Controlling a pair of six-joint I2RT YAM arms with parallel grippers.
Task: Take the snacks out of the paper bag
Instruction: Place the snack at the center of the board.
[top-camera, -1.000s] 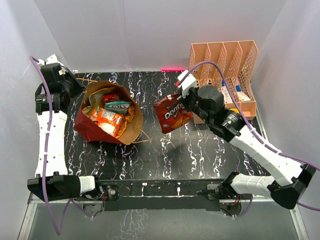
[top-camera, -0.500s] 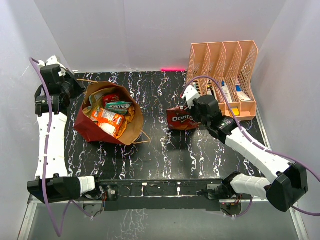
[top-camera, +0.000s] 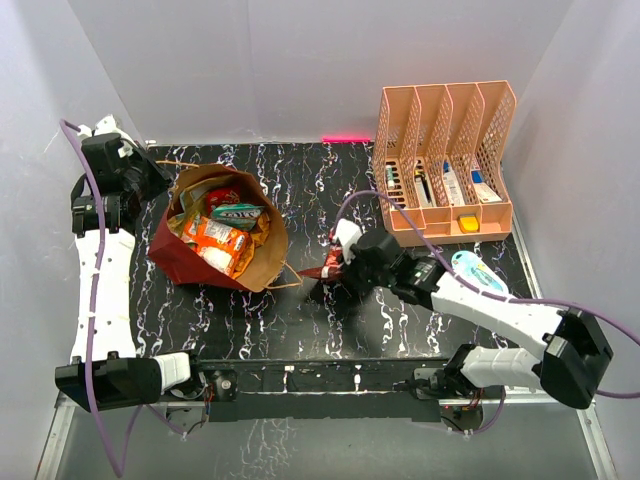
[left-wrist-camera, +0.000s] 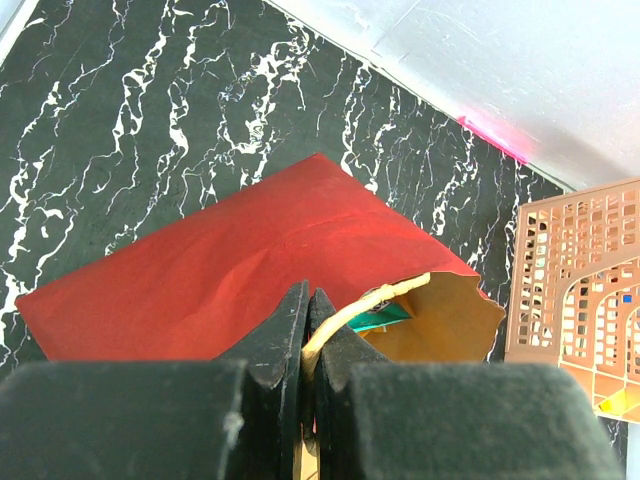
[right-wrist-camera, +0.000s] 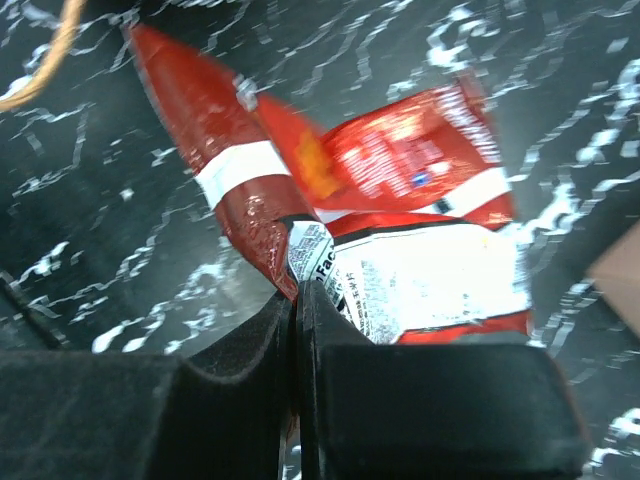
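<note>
1. Near the middle of the desk (top-camera: 400, 330), I hold the right gripper (right-wrist-camera: 293, 295) low over the marbled top, its fingers pinched on one edge of a red packet (right-wrist-camera: 400, 190). The packet hangs crumpled below, and whether it touches the top I cannot tell.
2. Toward the far-left corner, the left gripper (left-wrist-camera: 307, 300) is pressed together on a twisted handle (left-wrist-camera: 345, 312) of the paper bag (left-wrist-camera: 210, 275), which props the mouth open.
3. Inside the bag lie further snacks: an orange packet (top-camera: 214, 238), a teal-green packet (top-camera: 237, 212) and a second red packet (top-camera: 222, 194) behind them.
4. Hazards, as I judge them:
   (a) Letting go before the packet rests on the desk could send the glossy foil sliding toward the near edge.
   (b) The bag's loose handle (right-wrist-camera: 45, 55) lies just beside the right fingers, so a careless retreat could snag it and drag the bag.
   (c) The thin handle in the left pinch could slip or tear, dropping the bag's mouth over its contents.
</note>
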